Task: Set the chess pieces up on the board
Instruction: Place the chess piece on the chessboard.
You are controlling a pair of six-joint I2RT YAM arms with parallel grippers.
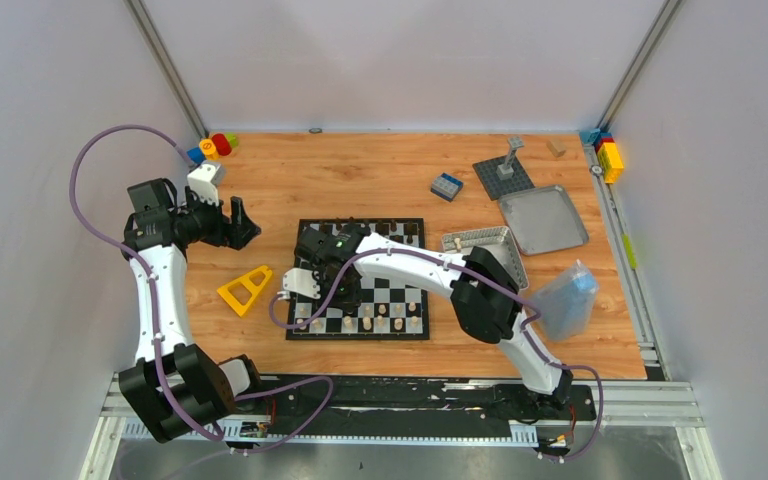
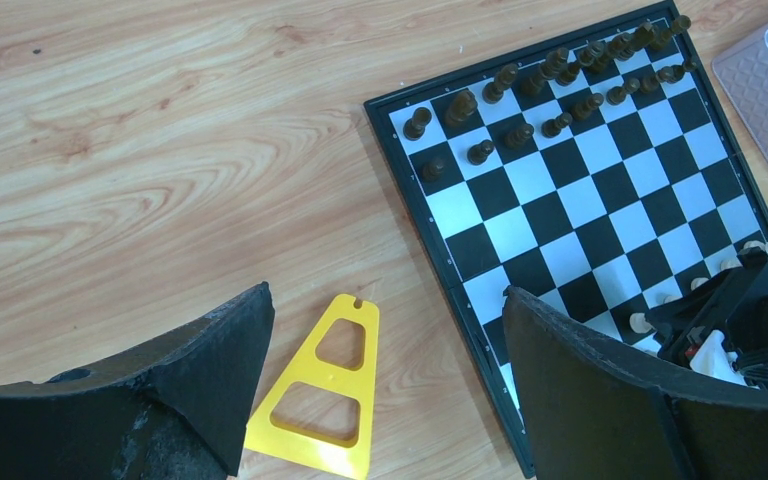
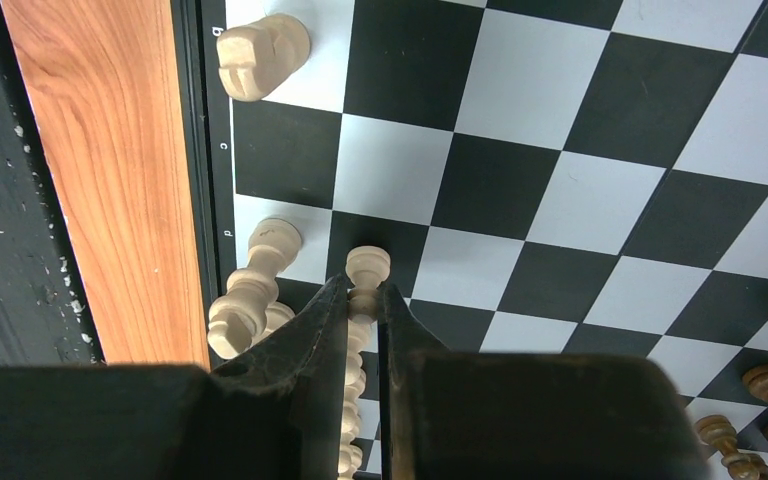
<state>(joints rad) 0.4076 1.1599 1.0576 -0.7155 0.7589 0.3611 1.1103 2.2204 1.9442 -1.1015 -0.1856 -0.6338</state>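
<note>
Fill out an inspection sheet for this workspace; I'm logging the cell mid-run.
Surface: wood-grain table, no damage seen.
Job's things: board flat; dark pieces in two rows at far edge; pale pieces at near edge.
Clutter: yellow triangle, silver tin, grey studded plate, blue brick, plastic bag, corner bricks.
Grippers: left pincer open, empty, beside the board; right pincer shut on a pale piece.
Cables: purple cable loops along both arms.
Surroundings: pale walls, metal rail.

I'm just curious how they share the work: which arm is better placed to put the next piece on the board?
The right arm: the right gripper is shut on a pale chess piece over the board. The left gripper hangs open and empty off the board, near a yellow triangle.
</note>
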